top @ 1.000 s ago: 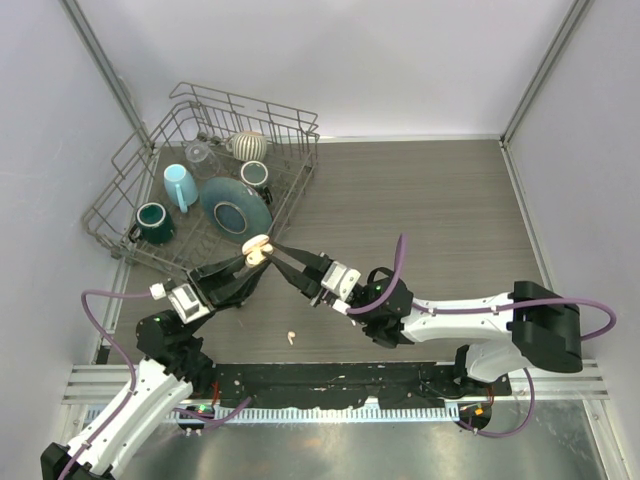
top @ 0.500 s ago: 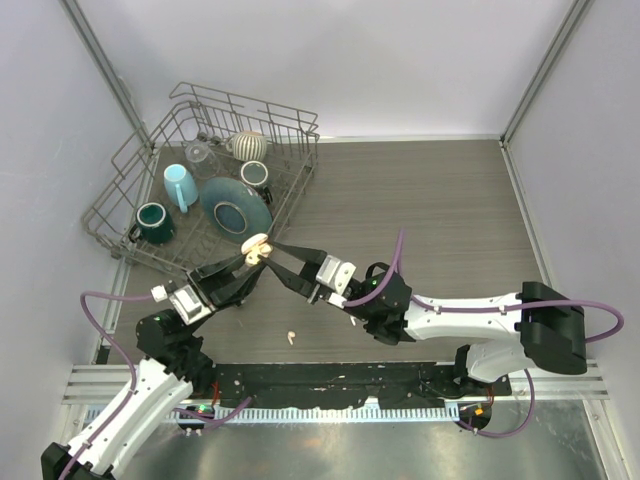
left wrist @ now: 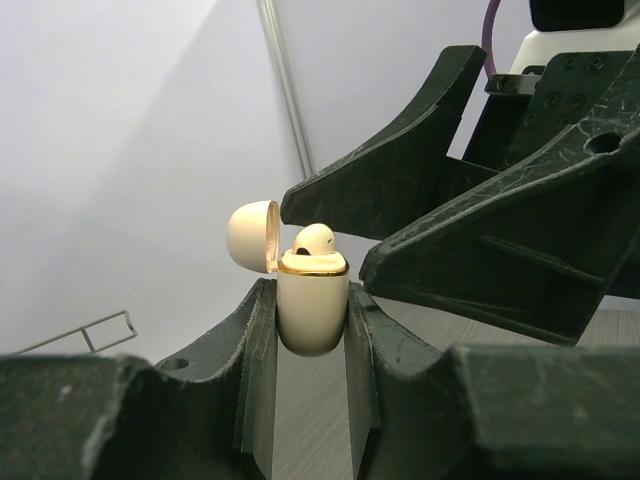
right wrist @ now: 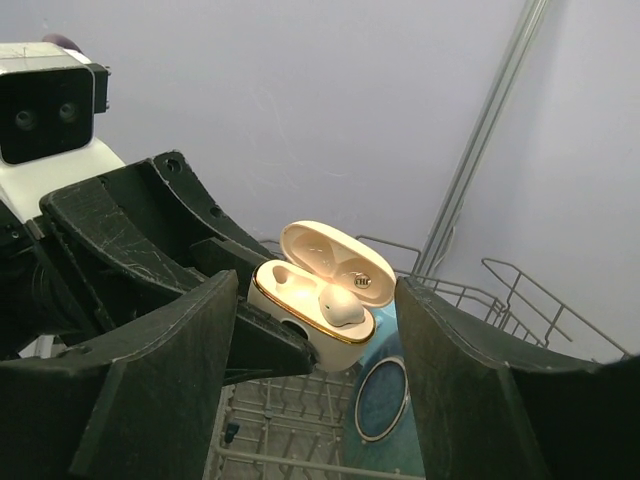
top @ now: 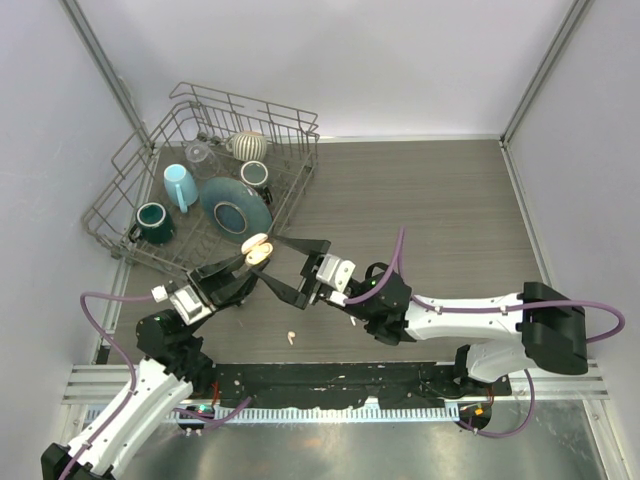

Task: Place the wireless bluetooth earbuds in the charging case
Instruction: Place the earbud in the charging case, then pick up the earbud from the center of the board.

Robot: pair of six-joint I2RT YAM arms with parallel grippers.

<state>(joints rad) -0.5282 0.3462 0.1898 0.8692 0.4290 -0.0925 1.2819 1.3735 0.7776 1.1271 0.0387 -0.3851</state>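
Observation:
My left gripper [top: 254,260] is shut on the white, gold-rimmed charging case [top: 258,247], holding it up above the table with its lid hinged open. In the left wrist view the case body [left wrist: 312,312] is pinched between both pads. One white earbud [right wrist: 342,305] sits in the right-hand socket; the other socket shows bare. My right gripper [top: 271,257] is open, its fingers [right wrist: 160,380] spread on either side of the case and apart from it. A second earbud [top: 291,337] lies on the table near the front edge.
A wire dish rack [top: 140,170] stands at the back left, just behind the case, with a teal plate [top: 236,210], a light blue cup [top: 180,186], a dark green mug [top: 153,222] and other crockery. The arm bases line the front rail.
My right gripper went from shut at the case's mouth to wide open, leaving the earbud in the case. The left gripper and the case stayed put.

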